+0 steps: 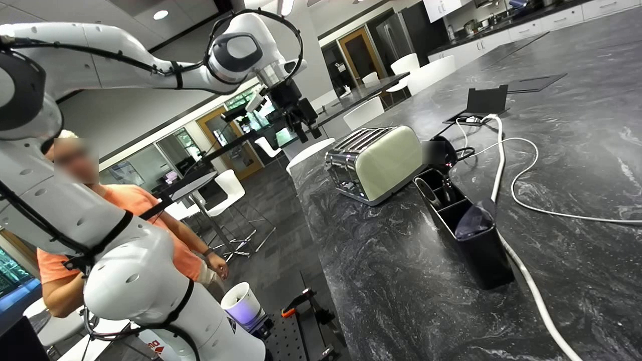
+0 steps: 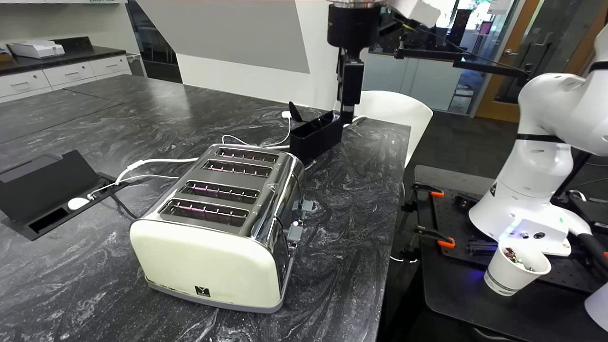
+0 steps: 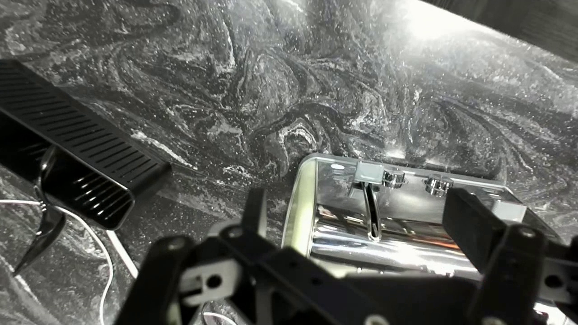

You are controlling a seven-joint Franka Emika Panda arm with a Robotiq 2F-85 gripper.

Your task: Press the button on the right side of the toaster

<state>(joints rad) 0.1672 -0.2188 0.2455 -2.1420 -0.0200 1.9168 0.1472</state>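
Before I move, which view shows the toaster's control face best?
Wrist view: it looks onto the toaster's control face close up, both round knobs distinct, though the tool covers part. In both exterior views that face shows only at a slant, and the knobs are hard to make out.

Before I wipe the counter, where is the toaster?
In an exterior view, the toaster stands left of centre on the dark counter, nearer the camera than the black divided box.
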